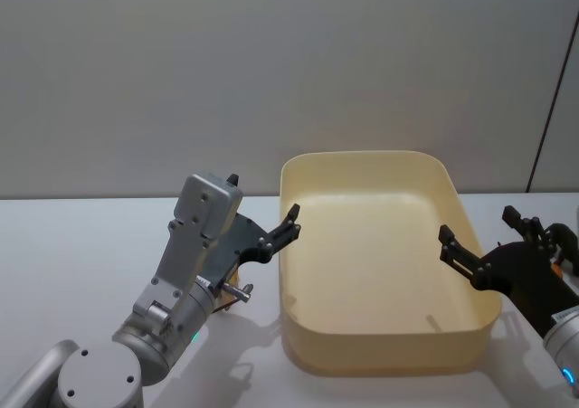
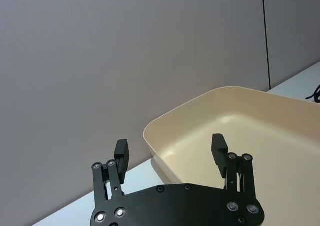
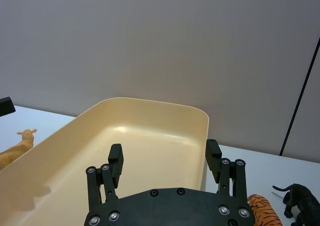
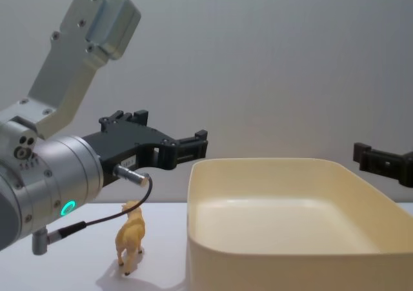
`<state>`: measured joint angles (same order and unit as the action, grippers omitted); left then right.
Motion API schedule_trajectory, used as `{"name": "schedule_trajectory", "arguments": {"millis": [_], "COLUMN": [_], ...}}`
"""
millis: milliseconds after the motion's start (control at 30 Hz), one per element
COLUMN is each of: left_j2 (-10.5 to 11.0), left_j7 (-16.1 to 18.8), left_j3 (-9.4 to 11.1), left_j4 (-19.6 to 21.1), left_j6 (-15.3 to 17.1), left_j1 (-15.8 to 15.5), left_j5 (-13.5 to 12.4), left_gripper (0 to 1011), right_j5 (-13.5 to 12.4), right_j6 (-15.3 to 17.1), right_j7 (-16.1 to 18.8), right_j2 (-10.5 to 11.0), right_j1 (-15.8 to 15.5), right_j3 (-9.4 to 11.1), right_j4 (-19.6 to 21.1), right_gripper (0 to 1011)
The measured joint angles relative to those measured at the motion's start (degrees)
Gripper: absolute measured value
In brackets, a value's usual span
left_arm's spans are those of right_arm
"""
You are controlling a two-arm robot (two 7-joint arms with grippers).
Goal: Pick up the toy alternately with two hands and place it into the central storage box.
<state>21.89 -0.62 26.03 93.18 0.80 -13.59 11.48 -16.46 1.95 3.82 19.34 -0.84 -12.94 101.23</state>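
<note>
Storage box (image 1: 389, 358): cream tub with rounded corners, standing on the white tabletop (image 1: 72, 245) about midway between its left and right edges. Its long walls run away from the robot. Smooth inner floor catches the light.

Left gripper (image 2: 170, 147): held above the tabletop just beside the box's left wall and aimed across at the box. Fingers (image 2: 121, 151) spread wide apart, nothing between them. In the head view one fingertip reaches just over the left rim. The silver-grey arm behind it carries a green ring light (image 4: 66, 208).

Right gripper (image 3: 164, 153): at the box's right wall, facing the left one across the tub. Its fingers (image 3: 212, 156) are also well apart and grip nothing. In the head view one fingertip reaches just over the right rim.

Toys, all on the tabletop outside the box:
- Tan long-necked animal (image 4: 131, 236), upright on its legs, left of the box near the left wall and below the left gripper, touching neither.
- Striped tiger (image 3: 262, 211), right of the box, close under the right gripper's body and partly hidden by it.
- Black big-cat figure (image 3: 300, 201), standing just beside the tiger, farther from the box.

Plain grey wall (image 1: 271, 64) behind the tabletop's far edge.
</note>
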Motion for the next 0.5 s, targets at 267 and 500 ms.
{"name": "schedule_trajectory", "arguments": {"millis": [267, 500], "left_j2": [0.0, 0.0], "left_j7": [0.0, 0.0], "left_j3": [0.0, 0.0], "left_j4": [0.0, 0.0], "left_j6": [0.0, 0.0], "left_j1": [0.0, 0.0], "left_j5": [0.0, 0.0], "left_gripper": [1001, 1001], "right_j5": [0.0, 0.0], "right_j6": [0.0, 0.0], "right_j7": [0.0, 0.0], "right_j2": [0.0, 0.0], "right_j1": [0.0, 0.0], "right_j3": [0.0, 0.0], "right_j4": [0.0, 0.0], "right_gripper": [1001, 1001]}}
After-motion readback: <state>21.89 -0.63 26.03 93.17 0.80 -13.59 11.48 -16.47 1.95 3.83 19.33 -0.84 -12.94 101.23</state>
